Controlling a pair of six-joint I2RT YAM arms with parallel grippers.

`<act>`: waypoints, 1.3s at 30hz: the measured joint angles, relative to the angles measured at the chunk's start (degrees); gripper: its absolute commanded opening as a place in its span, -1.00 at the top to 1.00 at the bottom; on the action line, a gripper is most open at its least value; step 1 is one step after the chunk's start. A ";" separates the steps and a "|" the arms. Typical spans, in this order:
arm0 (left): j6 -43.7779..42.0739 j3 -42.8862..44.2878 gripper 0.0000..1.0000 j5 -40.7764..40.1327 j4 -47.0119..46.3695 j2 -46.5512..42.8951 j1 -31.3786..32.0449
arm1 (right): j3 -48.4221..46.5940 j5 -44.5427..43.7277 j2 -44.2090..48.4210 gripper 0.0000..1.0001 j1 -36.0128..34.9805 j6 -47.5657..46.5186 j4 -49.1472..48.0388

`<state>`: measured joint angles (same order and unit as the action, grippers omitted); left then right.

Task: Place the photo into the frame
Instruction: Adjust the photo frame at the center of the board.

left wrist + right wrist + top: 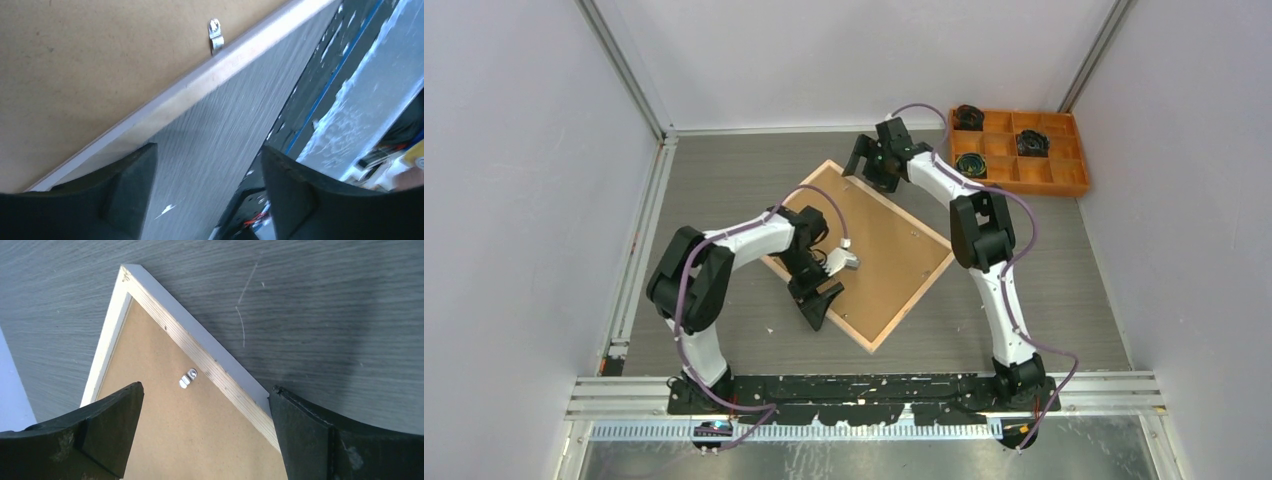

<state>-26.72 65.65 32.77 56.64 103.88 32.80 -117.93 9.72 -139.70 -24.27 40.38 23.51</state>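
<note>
Since the one frame lies face down mid-table with its single backing board in place, we judge the closing-up step in hand. The photo is hidden, probably underneath. The left gripper at the near-left rail and the right gripper over the far corner both gape empty. Next, we think, comes a precise push on the visible clips.

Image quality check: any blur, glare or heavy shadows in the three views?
Top view: sharp, evenly lit, only soft shadows around the frame. Left wrist: streaky blur, pale sheen on the frame's rail, clip readable. Right wrist: crisp wood grain, faint shadow on the table at right.
</note>
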 measured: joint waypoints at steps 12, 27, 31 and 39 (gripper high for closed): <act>-9.70 16.85 -0.64 3.41 9.51 -7.54 -20.90 | 16.74 -9.99 21.18 -1.00 0.79 -4.70 8.33; 6.40 36.09 0.55 -16.09 -6.62 20.22 -37.73 | 71.45 -7.15 73.66 -1.00 1.18 8.41 8.26; 7.37 36.26 0.56 -17.40 -7.17 22.03 -37.13 | 77.99 -5.29 75.58 -1.00 1.18 11.52 8.70; 5.16 32.76 0.57 -14.60 -7.98 20.96 -35.43 | 78.95 -3.56 69.29 -1.00 1.92 12.39 0.28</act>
<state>-21.56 98.41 18.17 48.66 124.84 -2.63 -38.98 6.15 -70.41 -22.35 52.77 23.79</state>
